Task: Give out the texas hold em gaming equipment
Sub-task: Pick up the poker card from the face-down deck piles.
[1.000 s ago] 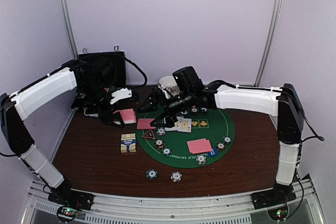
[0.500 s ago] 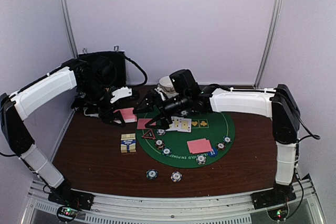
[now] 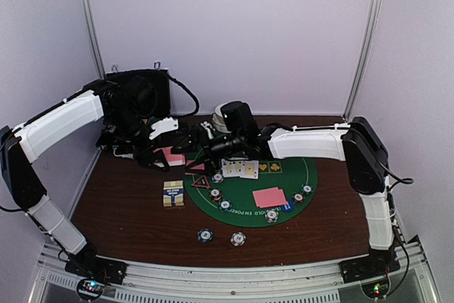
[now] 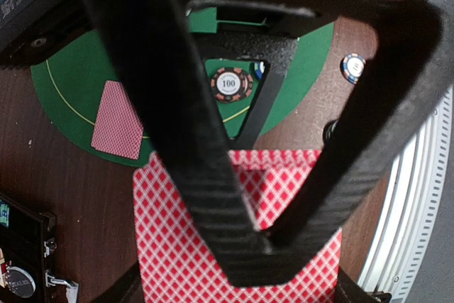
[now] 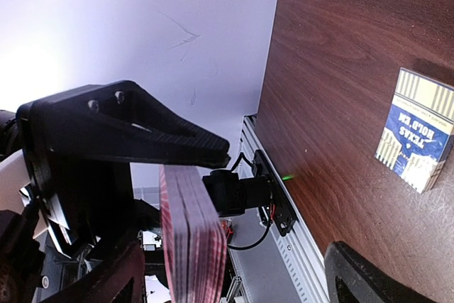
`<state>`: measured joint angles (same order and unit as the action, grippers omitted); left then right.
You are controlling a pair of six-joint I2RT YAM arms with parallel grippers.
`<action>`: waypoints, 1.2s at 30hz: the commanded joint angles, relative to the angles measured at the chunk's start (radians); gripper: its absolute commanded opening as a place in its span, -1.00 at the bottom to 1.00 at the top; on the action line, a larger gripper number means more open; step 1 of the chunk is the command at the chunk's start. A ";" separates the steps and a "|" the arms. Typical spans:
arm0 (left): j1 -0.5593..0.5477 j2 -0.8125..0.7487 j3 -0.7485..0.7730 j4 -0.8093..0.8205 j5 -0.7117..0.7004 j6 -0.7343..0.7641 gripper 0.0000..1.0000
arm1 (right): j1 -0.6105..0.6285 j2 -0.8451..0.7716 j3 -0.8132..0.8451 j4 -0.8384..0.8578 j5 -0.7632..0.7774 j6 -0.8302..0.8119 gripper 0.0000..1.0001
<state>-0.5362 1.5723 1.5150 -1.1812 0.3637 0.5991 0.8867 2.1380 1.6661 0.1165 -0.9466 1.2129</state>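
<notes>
Pink-backed card stack (image 4: 174, 246) held up off the table (image 3: 128, 204) at left — face-up cards (image 3: 240, 169) and face-down cards (image 3: 269, 197) lie on the green mat (image 3: 298, 168), striped chips (image 3: 225, 205) along its near edge.

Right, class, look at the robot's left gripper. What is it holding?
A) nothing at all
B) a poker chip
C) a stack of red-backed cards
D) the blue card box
C: the left gripper is closed on a stack of red-backed cards, while the card box lies apart from it, untouched.
</notes>
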 commanded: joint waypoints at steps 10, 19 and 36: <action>0.007 -0.024 0.028 0.011 0.022 -0.003 -1.00 | 0.010 0.105 0.106 0.149 -0.004 0.119 0.69; 0.007 -0.031 0.030 0.010 0.012 0.000 -1.00 | -0.010 0.072 0.043 0.113 -0.024 0.090 0.47; 0.007 -0.036 0.021 0.010 -0.004 0.003 -1.00 | -0.046 -0.030 -0.033 0.104 -0.033 0.070 -0.13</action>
<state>-0.5362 1.5703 1.5150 -1.1973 0.3542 0.5995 0.8501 2.1704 1.6535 0.2394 -0.9726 1.2869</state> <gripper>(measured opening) 0.671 0.462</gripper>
